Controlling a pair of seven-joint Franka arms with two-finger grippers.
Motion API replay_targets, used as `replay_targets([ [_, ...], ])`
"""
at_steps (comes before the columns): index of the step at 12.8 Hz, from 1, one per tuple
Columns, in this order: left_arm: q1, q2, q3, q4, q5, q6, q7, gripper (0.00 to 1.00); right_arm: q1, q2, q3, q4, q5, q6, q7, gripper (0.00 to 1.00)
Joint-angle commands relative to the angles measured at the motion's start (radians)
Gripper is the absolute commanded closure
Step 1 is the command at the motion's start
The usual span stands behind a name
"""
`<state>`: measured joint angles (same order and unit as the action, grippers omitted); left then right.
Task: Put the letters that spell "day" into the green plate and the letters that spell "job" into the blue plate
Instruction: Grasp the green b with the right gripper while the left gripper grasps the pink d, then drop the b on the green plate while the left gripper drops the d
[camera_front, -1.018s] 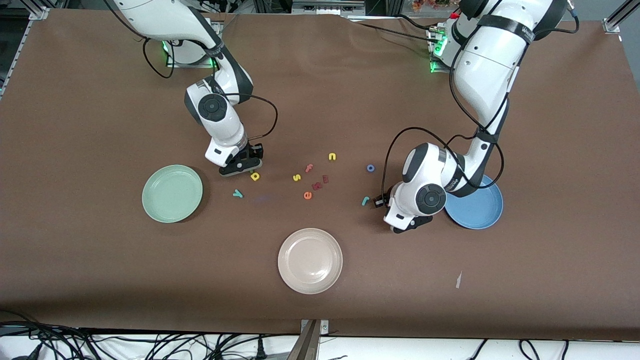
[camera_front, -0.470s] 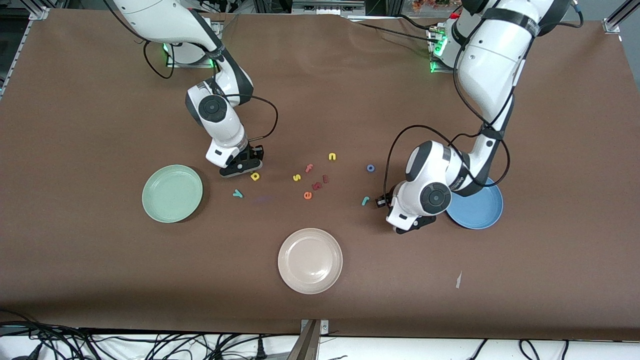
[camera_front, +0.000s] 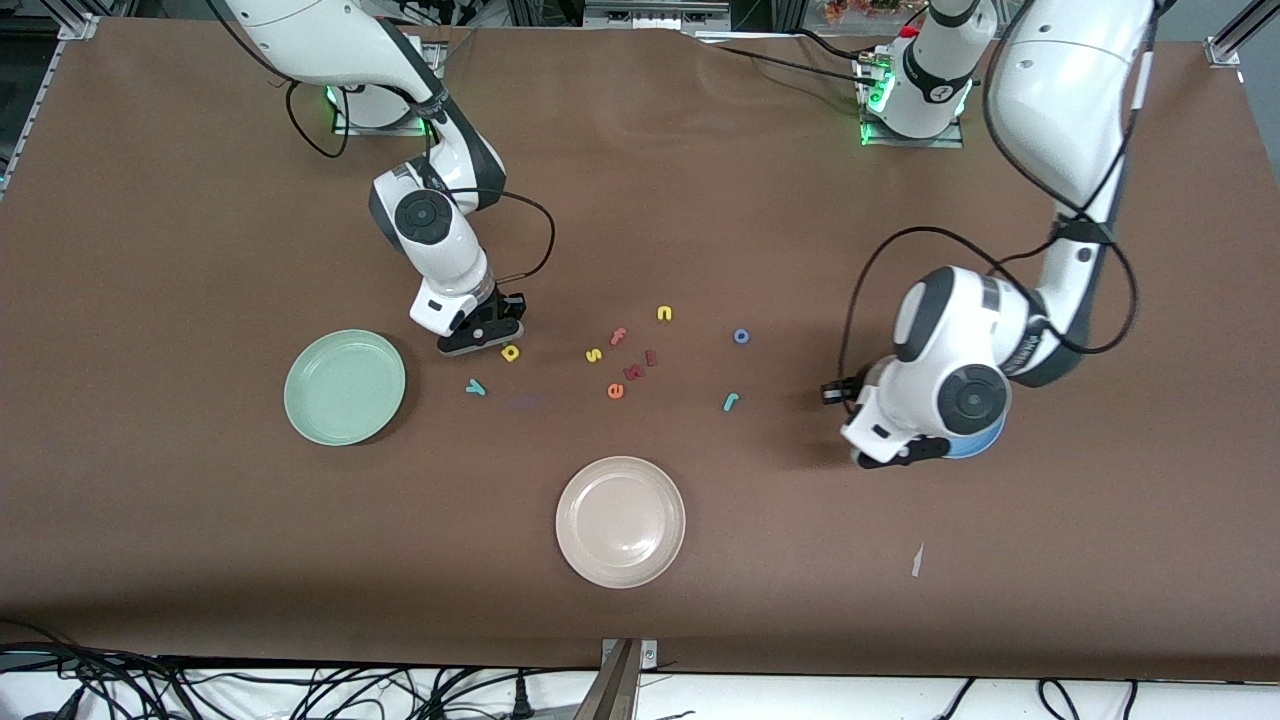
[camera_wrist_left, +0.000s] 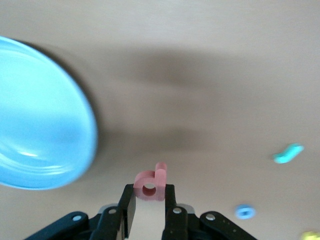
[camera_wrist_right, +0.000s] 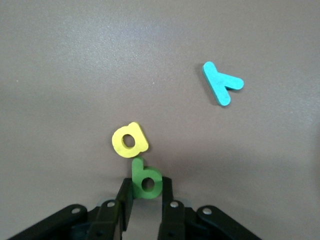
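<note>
My left gripper (camera_wrist_left: 150, 192) is shut on the pink-salmon letter (camera_wrist_left: 150, 185), held in the air over bare table just beside the blue plate (camera_wrist_left: 40, 125). In the front view that gripper (camera_front: 890, 455) and its wrist cover most of the blue plate (camera_front: 978, 447). The blue "o" (camera_front: 741, 336) and teal hook (camera_front: 731, 402) lie on the table. My right gripper (camera_wrist_right: 146, 189) is shut on the olive green letter (camera_wrist_right: 146, 181) at table level. The yellow letter (camera_wrist_right: 129, 140) touches it, and the teal y-shape (camera_wrist_right: 221, 82) lies apart. The green plate (camera_front: 344, 386) sits beside the right gripper (camera_front: 482, 338), toward the right arm's end.
A beige plate (camera_front: 620, 521) lies nearer the front camera at mid-table. Loose letters cluster in the middle: yellow "s" (camera_front: 594, 354), yellow "n" (camera_front: 664, 313), pink "f" (camera_front: 618, 336), orange "e" (camera_front: 615, 391) and two dark red ones (camera_front: 640, 366). A scrap of white tape (camera_front: 916, 560) lies near the front.
My left arm has swung from beside the teal hook toward the blue plate, carrying the pink-salmon letter. My right gripper has closed on the olive green letter without moving away.
</note>
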<state>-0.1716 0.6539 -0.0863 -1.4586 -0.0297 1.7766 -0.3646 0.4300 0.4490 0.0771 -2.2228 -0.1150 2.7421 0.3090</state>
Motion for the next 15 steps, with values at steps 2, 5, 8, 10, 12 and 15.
replay_targets([
  [2,0.101,-0.031,-0.006,-0.034,0.109,-0.049,0.197,0.84,-0.045,-0.084,-0.007,-0.005,0.001,-0.077,-0.036,0.78],
  [5,0.219,0.03,-0.007,-0.046,0.111,-0.036,0.361,0.84,-0.16,-0.145,-0.005,-0.003,0.0,-0.149,-0.21,0.78],
  [8,0.23,0.053,-0.007,-0.078,0.102,-0.011,0.374,0.79,-0.302,-0.179,-0.005,-0.005,-0.003,-0.202,-0.399,0.77],
  [10,0.228,0.055,-0.009,-0.109,0.097,-0.009,0.374,0.74,-0.41,-0.161,-0.005,-0.003,-0.005,-0.193,-0.535,0.73],
  [12,0.227,0.055,-0.012,-0.111,0.093,-0.012,0.368,0.11,-0.428,-0.156,-0.003,0.0,-0.002,-0.191,-0.542,0.5],
  [15,0.208,0.04,-0.024,-0.108,0.051,-0.041,0.359,0.0,-0.427,-0.136,0.032,0.041,0.035,-0.194,-0.524,0.43],
])
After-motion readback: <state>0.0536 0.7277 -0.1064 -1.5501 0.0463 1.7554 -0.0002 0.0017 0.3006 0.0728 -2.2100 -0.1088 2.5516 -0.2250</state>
